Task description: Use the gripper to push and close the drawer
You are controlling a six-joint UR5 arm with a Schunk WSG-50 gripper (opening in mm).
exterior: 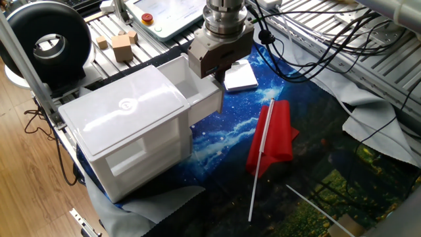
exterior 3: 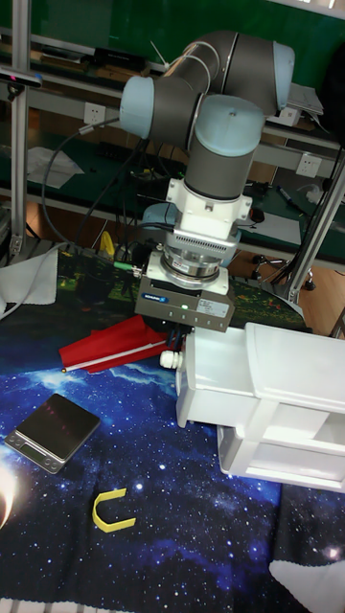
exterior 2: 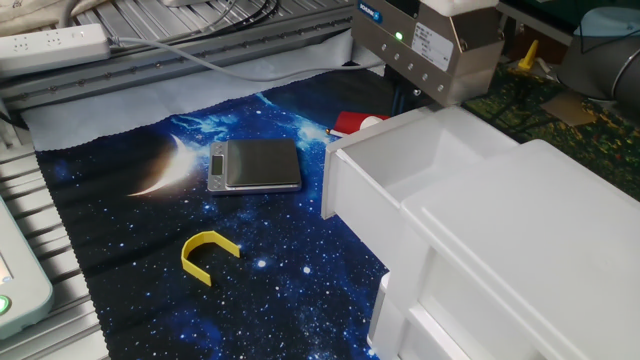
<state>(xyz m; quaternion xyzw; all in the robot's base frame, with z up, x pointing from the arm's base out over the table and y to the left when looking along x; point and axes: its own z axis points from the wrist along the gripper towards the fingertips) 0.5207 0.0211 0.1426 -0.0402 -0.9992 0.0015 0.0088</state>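
The white drawer [exterior: 199, 87] stands pulled out of its white cabinet [exterior: 125, 122], its inside showing with nothing in it. My gripper [exterior: 220, 72] hangs over the drawer's outer end, at the front corner, with its beige-grey body just above the rim. The short dark jaws look pressed together with nothing between them, and the drawer wall partly hides them. From the other side, the gripper [exterior 2: 404, 98] sits behind the far corner of the drawer [exterior 2: 395, 170]. In the tall view, the gripper [exterior 3: 177, 335] touches or nearly touches the drawer [exterior 3: 209, 383] at its top left corner.
A red cloth with a white rod [exterior: 272, 135] lies right of the drawer. A small scale [exterior 2: 255, 165] and a yellow U-shaped piece [exterior 2: 208, 254] rest on the starry mat. The black ring device [exterior: 46, 41], wooden blocks [exterior: 122, 46] and cables [exterior: 316, 39] are behind.
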